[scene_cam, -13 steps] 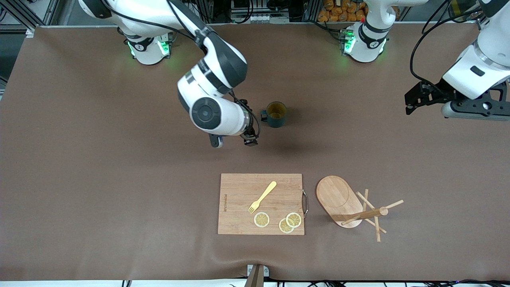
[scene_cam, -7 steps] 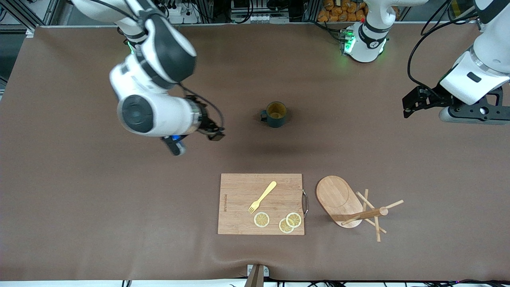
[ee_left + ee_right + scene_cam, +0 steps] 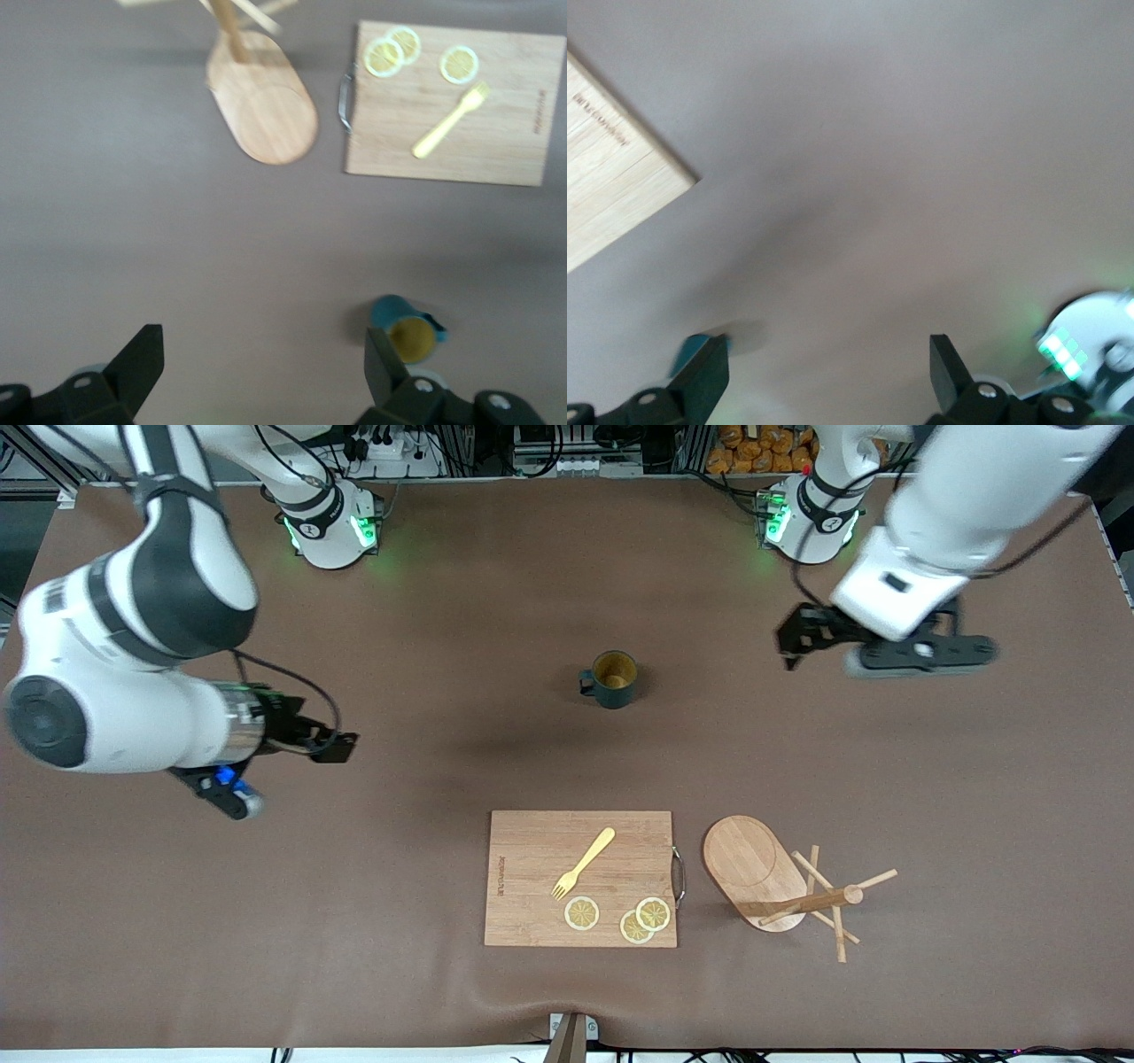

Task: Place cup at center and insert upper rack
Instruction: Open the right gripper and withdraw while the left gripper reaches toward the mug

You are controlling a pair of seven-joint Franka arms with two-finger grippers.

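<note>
Left hand: your left hand (image 3: 795, 643) hangs in the air over bare tabletop (image 3: 443, 646), fingers (image 3: 135, 365) spread wide, holding nothing.
Right hand: your right hand (image 3: 335, 746) is up over the tabletop toward the right arm's end, fingers (image 3: 948, 366) fully apart, also empty.
Cup: the small dark teal mug with a mustard-yellow inside (image 3: 611, 678) stands upright on the brown tabletop between your two hands, clear of both, handle pointing toward the right arm's end.
Upper rack: the light bamboo mug tree with oval base, round post and thin pegs (image 3: 780, 881) stands upright, well apart from your left hand and nearer the front camera than the mug.
Cutting board: the rectangular wooden board (image 3: 580, 878) lies just beside the mug tree's base, carrying a yellow plastic fork (image 3: 583, 863) and three lemon slices (image 3: 620, 914).
</note>
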